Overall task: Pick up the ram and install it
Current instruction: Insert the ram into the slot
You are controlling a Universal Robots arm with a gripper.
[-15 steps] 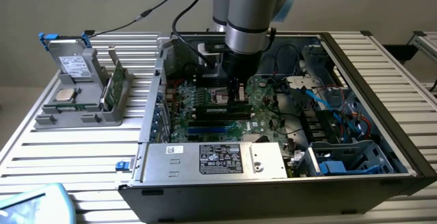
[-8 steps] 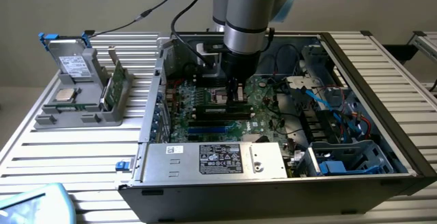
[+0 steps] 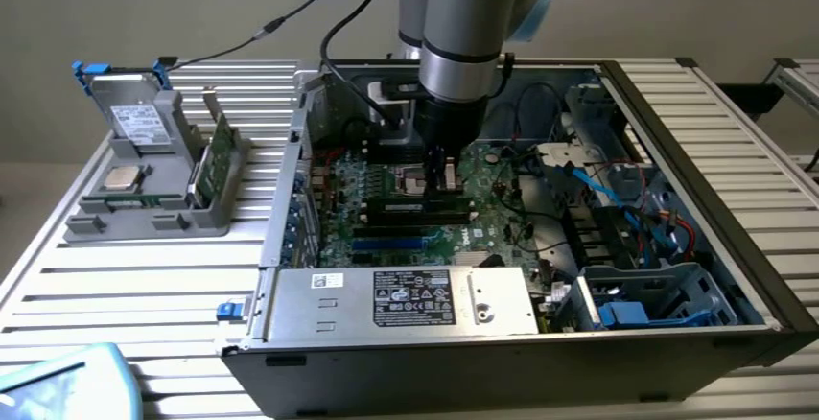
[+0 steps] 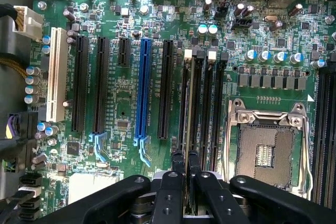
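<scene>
My gripper [image 3: 446,182] reaches down into the open computer case [image 3: 716,151], over the motherboard's memory slots [image 3: 416,211]. In the wrist view the two black fingertips [image 4: 177,162] stand close together, and the gripper [image 4: 185,158] is shut on the ram [image 4: 189,103]. The ram is seen edge-on as a thin strip. It runs away from the fingers along one of the long black memory slots, beside the white latch tabs [image 4: 187,53]. Whether it sits fully down in the slot I cannot tell.
The open processor socket [image 4: 265,150] lies right beside the memory slots, and a blue expansion slot [image 4: 143,93] with black ones on the other side. Cables [image 3: 601,180] and the power supply [image 3: 403,300] crowd the case. A grey holder [image 3: 141,209] with a drive, a chip and a green card [image 3: 221,156] stands at the exterior view's left.
</scene>
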